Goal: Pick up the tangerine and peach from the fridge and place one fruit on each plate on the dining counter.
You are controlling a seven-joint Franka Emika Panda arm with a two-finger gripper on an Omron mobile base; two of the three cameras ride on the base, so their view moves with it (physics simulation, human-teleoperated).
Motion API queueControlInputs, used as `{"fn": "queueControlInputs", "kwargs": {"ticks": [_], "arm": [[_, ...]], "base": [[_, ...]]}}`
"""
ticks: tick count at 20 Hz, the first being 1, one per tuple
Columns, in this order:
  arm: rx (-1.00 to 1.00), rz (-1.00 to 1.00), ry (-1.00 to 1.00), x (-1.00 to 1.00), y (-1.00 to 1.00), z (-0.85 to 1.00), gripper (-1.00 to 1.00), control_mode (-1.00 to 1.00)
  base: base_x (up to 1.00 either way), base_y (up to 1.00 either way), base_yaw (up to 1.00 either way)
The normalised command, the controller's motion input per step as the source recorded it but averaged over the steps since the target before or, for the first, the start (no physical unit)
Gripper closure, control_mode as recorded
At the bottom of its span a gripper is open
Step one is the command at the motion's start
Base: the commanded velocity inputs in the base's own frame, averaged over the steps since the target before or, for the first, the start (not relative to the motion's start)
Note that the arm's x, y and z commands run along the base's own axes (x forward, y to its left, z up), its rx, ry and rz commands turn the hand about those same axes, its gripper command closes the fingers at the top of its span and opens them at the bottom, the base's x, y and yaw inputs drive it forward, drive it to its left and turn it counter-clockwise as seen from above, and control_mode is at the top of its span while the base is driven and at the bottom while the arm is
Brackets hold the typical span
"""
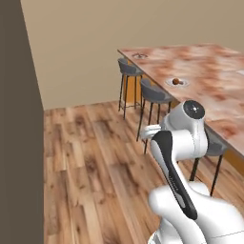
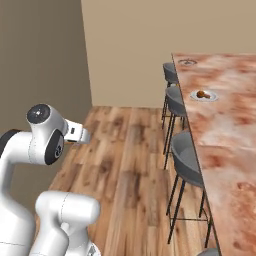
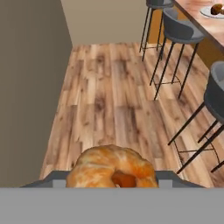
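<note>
The gripper (image 3: 113,180) is clenched on the tangerine (image 3: 109,165), at 6 o'clock in the hand view. At 1 o'clock, the peach (image 3: 217,8) sits on a plate (image 3: 209,13) on the dining counter (image 3: 197,19).

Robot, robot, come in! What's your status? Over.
Gripper shut on round dull-orange tangerine. Red-orange peach on near ringed plate; far ringed plate bare. Grey stools line the marbled dining counter.

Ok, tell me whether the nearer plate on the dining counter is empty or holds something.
Holds something: the nearer plate carries one small red-brown fruit.
</note>
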Motion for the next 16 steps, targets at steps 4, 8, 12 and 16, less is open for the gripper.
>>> {"fn": "queueControlInputs", "kwargs": {"ticks": [4, 8, 12, 16], "arm": [[0.00, 0.00, 0.00, 0.00, 0.00, 0.00, 1.00, 1.00], [0.00, 0.00, 0.00, 0.00, 0.00, 0.00, 1.00, 1.00], [0.00, 0.00, 0.00, 0.00, 0.00, 0.00, 1.00, 1.00], [0.00, 0.00, 0.00, 0.00, 0.00, 0.00, 1.00, 1.00]], "base": [[0.90, 0.32, -0.11], [0.89, 0.33, -0.09], [0.88, 0.36, -0.04], [0.88, 0.35, -0.06]]}}
